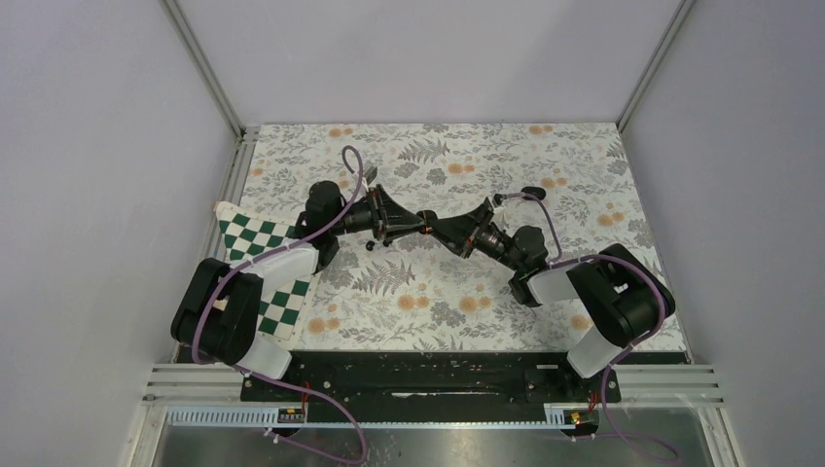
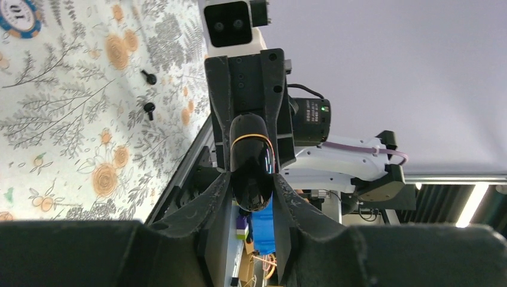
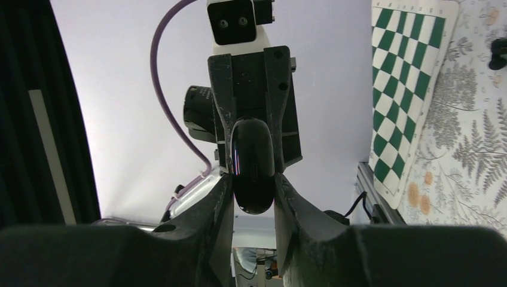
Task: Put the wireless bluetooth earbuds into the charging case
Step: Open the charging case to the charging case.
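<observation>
The charging case [image 2: 251,161], a glossy black pebble, hangs in the air over the middle of the table. My left gripper [image 2: 252,179] is shut on its near end. From the opposite side my right gripper [image 3: 253,179] is shut on the same case [image 3: 253,158]. In the top view the two grippers meet tip to tip, left [image 1: 418,225] and right [image 1: 440,231], and the case shows between them. Two tiny black earbuds [image 2: 147,76] [image 2: 149,107] lie on the floral cloth, apart from the case and from both grippers.
A blue and white chip [image 2: 17,17] lies on the floral cloth [image 1: 438,292] beyond the earbuds. A green and white checkered mat [image 1: 263,253] covers the left side under my left arm. A small dark object [image 3: 497,54] sits near the mat.
</observation>
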Controlling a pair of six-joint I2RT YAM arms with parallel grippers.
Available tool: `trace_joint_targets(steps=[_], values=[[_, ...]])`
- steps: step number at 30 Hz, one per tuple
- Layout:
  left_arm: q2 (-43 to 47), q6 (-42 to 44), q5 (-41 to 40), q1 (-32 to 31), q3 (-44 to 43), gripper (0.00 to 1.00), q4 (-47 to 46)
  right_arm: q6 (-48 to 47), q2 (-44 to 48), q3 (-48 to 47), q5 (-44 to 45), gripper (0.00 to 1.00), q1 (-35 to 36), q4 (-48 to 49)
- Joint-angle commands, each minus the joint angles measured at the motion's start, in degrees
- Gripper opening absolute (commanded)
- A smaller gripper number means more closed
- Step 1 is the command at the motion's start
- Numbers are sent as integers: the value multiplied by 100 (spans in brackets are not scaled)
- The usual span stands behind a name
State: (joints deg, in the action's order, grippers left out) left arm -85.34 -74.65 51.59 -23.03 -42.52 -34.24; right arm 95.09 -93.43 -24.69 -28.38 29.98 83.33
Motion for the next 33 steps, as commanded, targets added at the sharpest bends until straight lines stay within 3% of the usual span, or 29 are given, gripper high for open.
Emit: trace_joint_targets(steps=[1, 8, 12, 15, 19, 23, 26, 33], values=[[183, -619, 380, 84, 132, 0, -1958, 333, -124, -319, -264, 0, 17, 245], [122, -1273, 547, 176, 155, 0, -2927, 484, -333, -615, -512, 0, 26, 245], [-84, -1926, 541, 176, 208, 0, -3957, 744, -382, -807, -562, 0, 17, 237], [-210, -2412, 535, 184, 209, 0, -4660, 959, -492, -918, -585, 7, 15, 234], [-140, -2427, 501, 198, 234, 0, -4686, 1040, -598, -1009, -664, 17, 17, 159], [-94, -2422, 487, 242, 323, 0, -4680, 980, -642, -943, -644, 43, 14, 114], [-73, -2422, 475, 304, 407, 0, -4680, 850, -643, -929, -695, 56, 2, -39], [-51, -2405, 471, 379, 521, 0, -4624, 593, -596, -987, -808, 70, -40, -384]])
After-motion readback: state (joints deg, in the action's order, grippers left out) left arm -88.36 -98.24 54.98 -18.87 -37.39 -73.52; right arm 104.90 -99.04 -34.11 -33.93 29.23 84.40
